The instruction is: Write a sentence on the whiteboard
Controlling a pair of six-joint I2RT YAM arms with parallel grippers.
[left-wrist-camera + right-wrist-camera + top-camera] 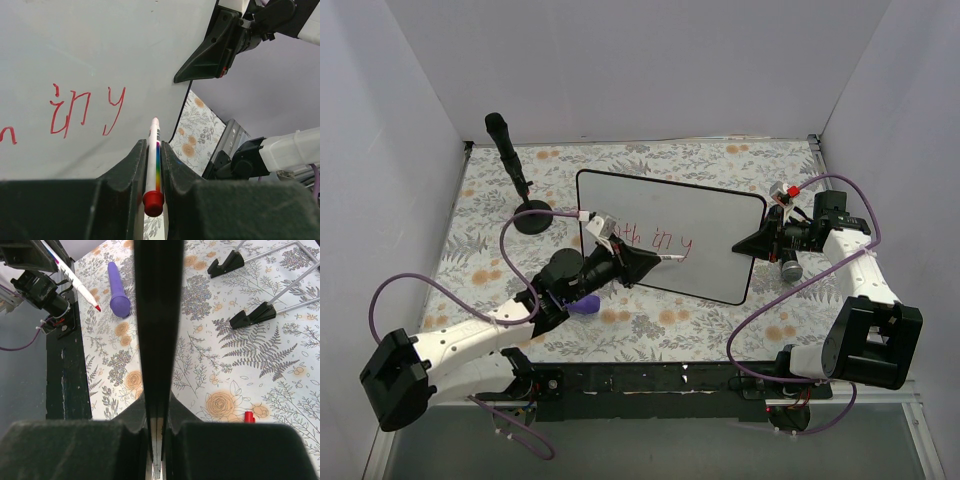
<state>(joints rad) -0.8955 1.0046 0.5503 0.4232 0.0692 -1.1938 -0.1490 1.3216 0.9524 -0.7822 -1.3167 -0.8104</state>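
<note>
The whiteboard [710, 215] stands tilted at the table's middle, a glossy white panel in a thin black frame. The sentence [655, 240] on it is red lettering; in the left wrist view the sentence [85, 110] reads "in y". My left gripper [638, 262] is shut on a white marker [154, 160] with a rainbow stripe and a red end. Its tip points at the whiteboard [100, 45] just right of the "y". My right gripper [752, 244] is shut on the board's right edge, and the black frame [157, 330] runs between its jaws.
A black stand [510, 155] on a round base rises at the back left. A purple cylinder [584, 305] lies under the left arm. A small red cap [248, 416] lies on the floral cloth. The board's black feet [252, 317] rest behind it. White walls enclose three sides.
</note>
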